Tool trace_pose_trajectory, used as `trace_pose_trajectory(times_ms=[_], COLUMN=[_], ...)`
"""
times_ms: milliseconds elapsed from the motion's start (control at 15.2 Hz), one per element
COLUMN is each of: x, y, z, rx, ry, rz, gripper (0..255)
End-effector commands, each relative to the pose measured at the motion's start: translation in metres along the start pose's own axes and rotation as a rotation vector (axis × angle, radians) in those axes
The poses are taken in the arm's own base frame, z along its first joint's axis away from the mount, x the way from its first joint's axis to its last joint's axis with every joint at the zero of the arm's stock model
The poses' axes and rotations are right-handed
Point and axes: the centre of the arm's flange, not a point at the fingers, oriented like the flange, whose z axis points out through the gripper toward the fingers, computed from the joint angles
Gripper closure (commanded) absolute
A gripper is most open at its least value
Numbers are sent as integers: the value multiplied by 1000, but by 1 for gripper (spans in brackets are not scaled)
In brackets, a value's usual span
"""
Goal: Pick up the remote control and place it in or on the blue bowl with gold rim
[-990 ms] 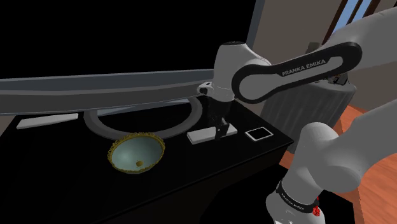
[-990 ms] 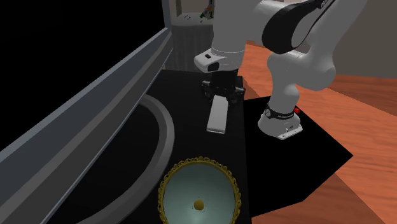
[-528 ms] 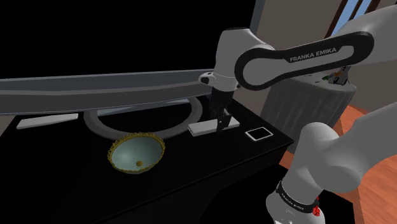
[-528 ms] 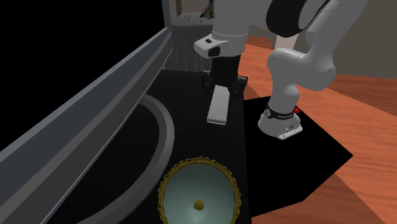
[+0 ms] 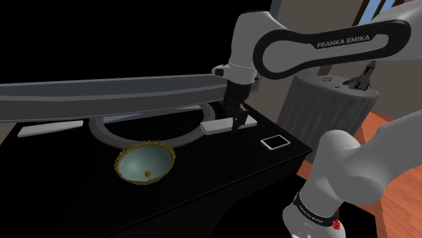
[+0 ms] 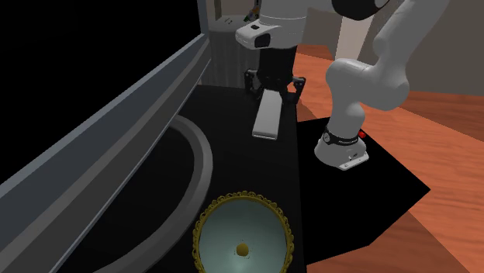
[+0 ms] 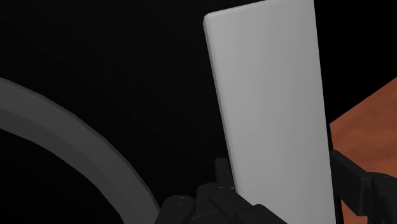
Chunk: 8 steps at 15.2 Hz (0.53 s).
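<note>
End effector (image 5: pixel 237 120) was clamped partway along the pale remote control (image 5: pixel 216 127). Risk: the long overhang could pivot or slip in transit to the bowl (image 5: pixel 138 162).

Shoulder cam sits beside and a bit behind the arm's base (image 5: pixel 316 215), up high, looking down and left across the black counter (image 5: pixel 203 189). Second cam hangs over the opposite end, above the bowl (image 6: pixel 243 233), facing back toward that base. Both catch the bowl, the grey ring (image 5: pixel 107 132) and the remote (image 5: pixel 228 124). Wrist cam rides the pincer (image 7: pixel 283 184), super close on the remote.
</note>
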Motion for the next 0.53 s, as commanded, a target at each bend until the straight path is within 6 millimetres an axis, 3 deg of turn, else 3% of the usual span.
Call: trace_pose_trajectory(times_ms=[0,462], x=[13,105], y=[-2,-12], z=[-5,-5], rx=[0,0], ry=[0,0], rz=[0,0], gripper=[255,255])
